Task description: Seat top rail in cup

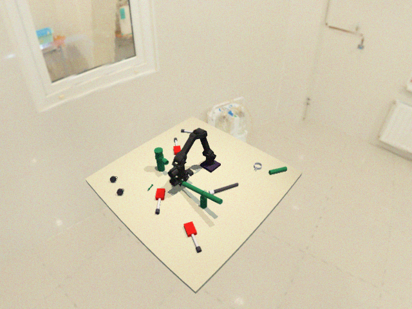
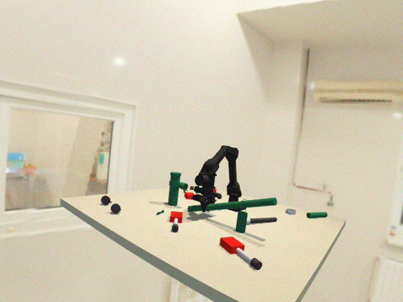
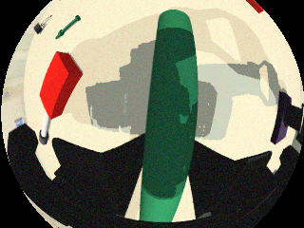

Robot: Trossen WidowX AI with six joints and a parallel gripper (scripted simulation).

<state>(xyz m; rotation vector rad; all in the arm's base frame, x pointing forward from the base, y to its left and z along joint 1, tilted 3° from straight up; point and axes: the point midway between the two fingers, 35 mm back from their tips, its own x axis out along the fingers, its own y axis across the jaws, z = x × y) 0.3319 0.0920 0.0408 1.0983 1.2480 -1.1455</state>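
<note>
The green rail (image 1: 209, 196) (image 2: 254, 203) (image 3: 172, 95) runs over the short green post (image 1: 203, 202) (image 2: 241, 222); a thin loop (image 2: 244, 200) shows around it there. Its end nearer the big green post (image 1: 160, 165) (image 2: 173, 197) dips low, short of that post and below cup height. The rail-end cup (image 1: 165, 161) (image 2: 184, 186) sticks out from the band (image 2: 175, 183) near the top of the big post. The rail is outside the cup. My gripper (image 2: 204, 207) (image 3: 166, 140) is shut on the rail near its low end, a black finger on each side.
A red block with a white-and-black handle (image 1: 160, 194) (image 2: 175, 216) (image 3: 59, 85) lies beside the rail's low end. Another red block (image 1: 190, 228) (image 2: 232, 245) lies nearer the front corner. A dark rod (image 1: 226, 187) (image 2: 264, 220) lies behind the short post. Two black caps lie at the left edge.
</note>
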